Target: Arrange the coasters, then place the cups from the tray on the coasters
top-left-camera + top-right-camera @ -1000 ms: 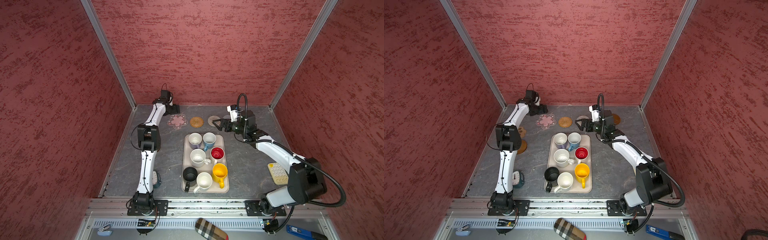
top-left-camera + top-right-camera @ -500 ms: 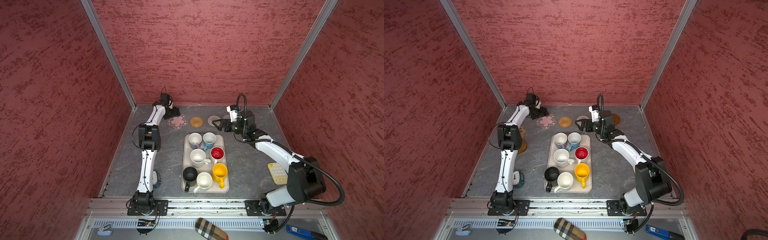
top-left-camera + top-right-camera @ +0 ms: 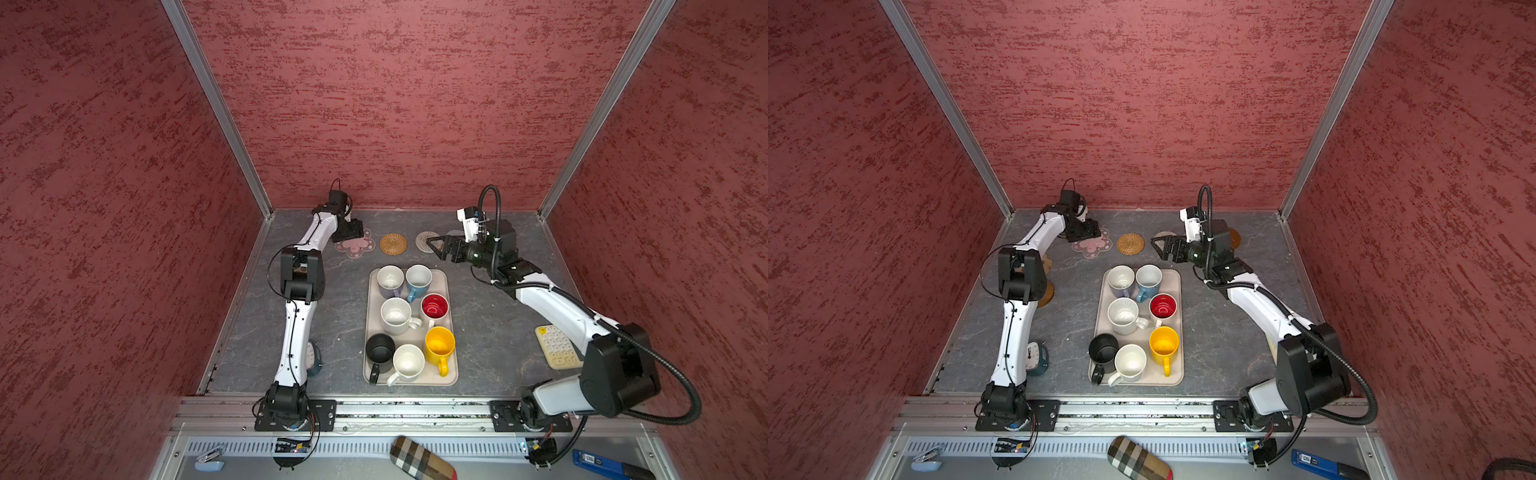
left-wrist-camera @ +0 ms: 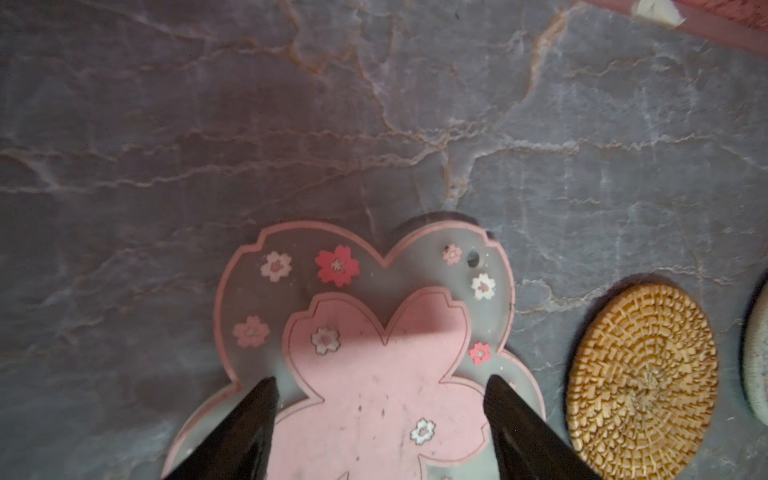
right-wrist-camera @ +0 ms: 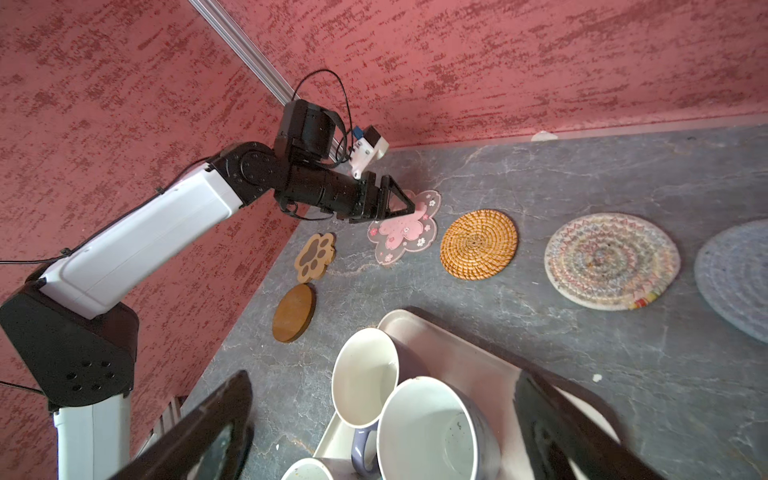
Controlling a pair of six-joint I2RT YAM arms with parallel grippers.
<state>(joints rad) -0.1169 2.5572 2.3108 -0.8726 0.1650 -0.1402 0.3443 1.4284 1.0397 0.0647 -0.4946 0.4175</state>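
The pink flower coaster (image 4: 374,324), grey-rimmed with tiny blossoms, lies on the surface (image 4: 374,124) beside the rattan coaster (image 4: 642,382). The left pincer (image 4: 379,380) spreads wide over it; the right pincer (image 5: 384,378) gapes near the cups (image 5: 365,374).

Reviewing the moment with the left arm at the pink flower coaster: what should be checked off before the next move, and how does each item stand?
1. Left gripper jaws apart over the pink flower coaster: ok.
2. Pink flower coaster lying flat: ok.
3. Gap between it and the rattan coaster: ok, not touching.
4. Right gripper open and empty: ok.
5. All seven cups upright on the tray: ok.
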